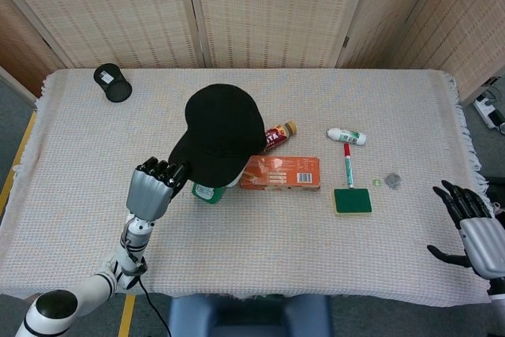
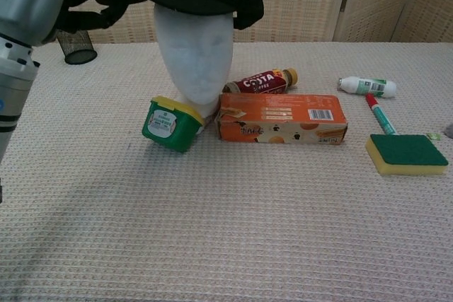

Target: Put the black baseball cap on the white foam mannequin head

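One cap (image 1: 223,132), one mannequin head (image 2: 194,54).

"COSTA" in white letters on the dark red bottle (image 2: 260,80) lying just behind the orange box (image 2: 281,118), barcode with unreadable small print on that box, label on the green tub (image 2: 168,124) too small to read

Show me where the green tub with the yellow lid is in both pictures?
Head view: the green tub with the yellow lid peeks out below the black baseball cap, left of centre.
Chest view: the tub sits left of centre.
Shared landmark: the orange cardboard box on its right.
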You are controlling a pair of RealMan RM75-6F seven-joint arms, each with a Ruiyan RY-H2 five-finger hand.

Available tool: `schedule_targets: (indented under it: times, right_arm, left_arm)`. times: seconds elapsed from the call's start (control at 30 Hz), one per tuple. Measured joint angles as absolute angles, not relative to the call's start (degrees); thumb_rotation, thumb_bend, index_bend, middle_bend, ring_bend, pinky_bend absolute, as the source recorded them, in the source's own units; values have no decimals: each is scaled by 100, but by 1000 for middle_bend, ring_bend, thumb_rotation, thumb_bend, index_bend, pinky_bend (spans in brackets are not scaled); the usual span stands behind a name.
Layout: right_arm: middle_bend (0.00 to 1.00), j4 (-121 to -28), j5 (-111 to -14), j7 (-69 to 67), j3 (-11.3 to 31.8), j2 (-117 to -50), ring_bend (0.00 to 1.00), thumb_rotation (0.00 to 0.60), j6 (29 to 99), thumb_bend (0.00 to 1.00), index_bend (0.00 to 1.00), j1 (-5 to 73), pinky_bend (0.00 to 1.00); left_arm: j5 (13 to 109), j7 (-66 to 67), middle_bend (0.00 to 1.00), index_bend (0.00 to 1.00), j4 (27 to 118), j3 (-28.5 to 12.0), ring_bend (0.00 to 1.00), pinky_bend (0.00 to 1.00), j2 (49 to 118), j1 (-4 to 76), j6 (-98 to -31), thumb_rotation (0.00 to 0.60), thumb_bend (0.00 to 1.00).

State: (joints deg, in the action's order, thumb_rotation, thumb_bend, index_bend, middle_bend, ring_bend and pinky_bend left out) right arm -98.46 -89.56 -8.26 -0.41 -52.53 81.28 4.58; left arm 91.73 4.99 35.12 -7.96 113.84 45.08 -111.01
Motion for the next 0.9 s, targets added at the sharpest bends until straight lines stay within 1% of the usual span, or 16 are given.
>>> schedule_targets:
  times: [0.03,0.07,0.1,0.13,0.17,0.3,0.37,0.43,0.53,0.63,0.7,0.77,0.8,0.83,0.87,0.9]
  right_arm:
    - [0,-9850,-8969,-821,-44,-5252,0,600,8135,92,0,455,0]
    - [0,-9854,-8978,-813,-47,-5252,0,600,8144,93,0,451,0]
    - [0,-9856,-8984,-801,-50,-5253,0,600,8149,92,0,446,0]
    - [0,-9857,-8986,-793,-52,-5256,0,600,8150,92,0,445,0]
    - [0,-9858,-8988,-785,-53,-5259,0,600,8149,93,0,445,0]
    - [0,-9864,-8999,-743,-60,-5274,0,600,8132,92,0,448,0]
    - [0,-9869,-9004,-726,-64,-5276,0,600,8131,93,0,447,0]
    - [0,-9869,-9006,-713,-64,-5279,0,600,8134,93,0,445,0]
    - [0,-9873,-9017,-706,-68,-5278,0,600,8145,93,0,439,0]
    - [0,-9879,-9043,-691,-76,-5280,0,600,8168,93,0,427,0]
    - [0,-9882,-9048,-689,-78,-5281,0,600,8171,93,0,425,0]
    - [0,-9886,-9058,-680,-83,-5284,0,600,8173,92,0,423,0]
    - [0,-9893,-9064,-652,-87,-5291,0,600,8173,92,0,421,0]
    - [0,-9901,-9066,-622,-89,-5297,0,600,8176,92,0,418,0]
    - [0,-9912,-9068,-590,-90,-5305,0,600,8183,92,0,414,0]
    - [0,-9928,-9073,-548,-90,-5317,0,600,8199,92,0,406,0]
  left_arm:
    - [9189,496,1000,650,3501,-772,1000,1000,11401,4466,-11093,600,455]
    - [9200,495,1000,566,3494,-755,1000,1000,11413,4431,-11078,600,415]
    - [9207,500,1000,509,3497,-744,1000,1000,11419,4393,-11050,600,384]
    - [9208,508,1000,412,3511,-741,1000,1000,11418,4370,-11031,600,331]
    - [9206,519,1000,338,3535,-741,1000,1000,11414,4355,-11009,600,294]
    - [9183,622,1000,110,3769,-737,1000,1000,11344,4254,-10892,600,191]
    - [9176,673,1000,31,3943,-720,1000,1000,11281,4187,-10851,600,152]
    - [9172,761,1000,1,4217,-681,997,1000,11171,4072,-10819,600,116]
    - [9153,914,987,0,4724,-597,952,1000,10936,3825,-10798,600,82]
    - [9070,1049,881,0,5331,-475,850,984,10578,3430,-10777,600,64]
    - [8995,1131,750,0,5742,-379,715,871,10286,3127,-10757,600,56]
    - [8919,1175,461,0,6026,-295,405,483,10043,2900,-10727,600,42]
    - [8824,1161,352,0,6177,-225,298,341,9873,2743,-10676,600,38]
    - [8727,1130,248,5,6275,-166,201,246,9729,2621,-10621,600,35]
    - [8626,1090,174,14,6377,-108,132,192,9571,2509,-10556,600,34]
    - [8504,1028,133,24,6547,-29,90,161,9343,2371,-10450,600,34]
